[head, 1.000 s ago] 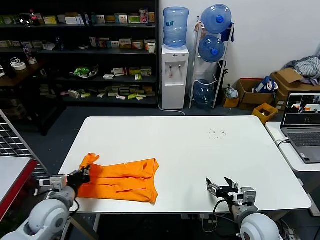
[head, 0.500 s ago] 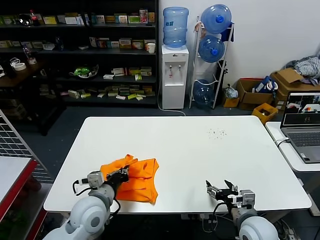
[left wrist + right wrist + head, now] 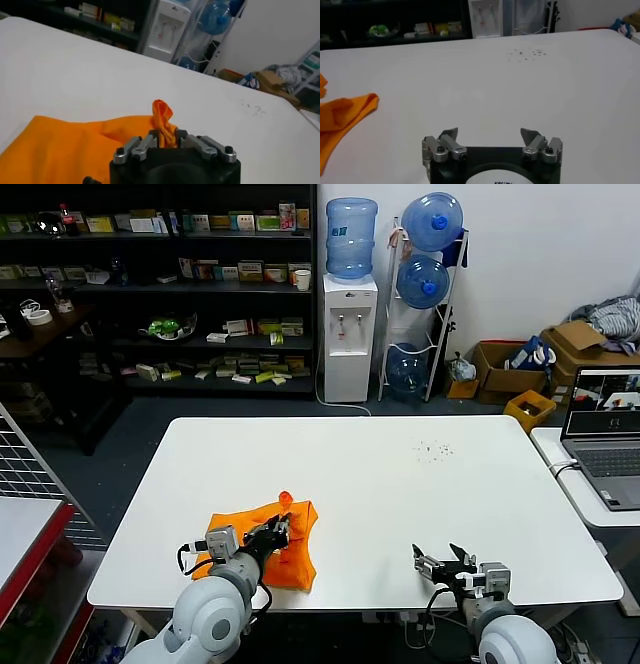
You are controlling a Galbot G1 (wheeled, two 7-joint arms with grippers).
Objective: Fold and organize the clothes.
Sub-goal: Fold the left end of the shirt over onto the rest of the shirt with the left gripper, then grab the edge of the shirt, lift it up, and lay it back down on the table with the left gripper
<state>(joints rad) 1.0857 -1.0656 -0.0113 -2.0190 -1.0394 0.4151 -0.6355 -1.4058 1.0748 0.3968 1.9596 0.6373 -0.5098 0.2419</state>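
The orange T-shirt [image 3: 298,556] lies bunched near the table's front left, folded over on itself into a compact heap. My left gripper [image 3: 283,530] rests over its right part, jaws opening round a raised tuft of orange cloth [image 3: 161,112]. In the left wrist view the left gripper [image 3: 166,136] has that fold standing between its fingers, and the remaining shirt [image 3: 60,147] spreads flat beneath. My right gripper [image 3: 446,557] waits near the front edge, right of centre. It stands open and empty [image 3: 492,134], well clear of the shirt's edge [image 3: 342,116].
The white table [image 3: 400,484] has a patch of dark specks [image 3: 435,449] at its far right. A laptop [image 3: 606,434] sits on a side table to the right. A wire rack [image 3: 25,469] stands at the left, with shelves and a water dispenser [image 3: 350,334] behind.
My left gripper carried the shirt's left end rightward across the garment, folding the wide spread into a narrow heap. The right arm stayed put.
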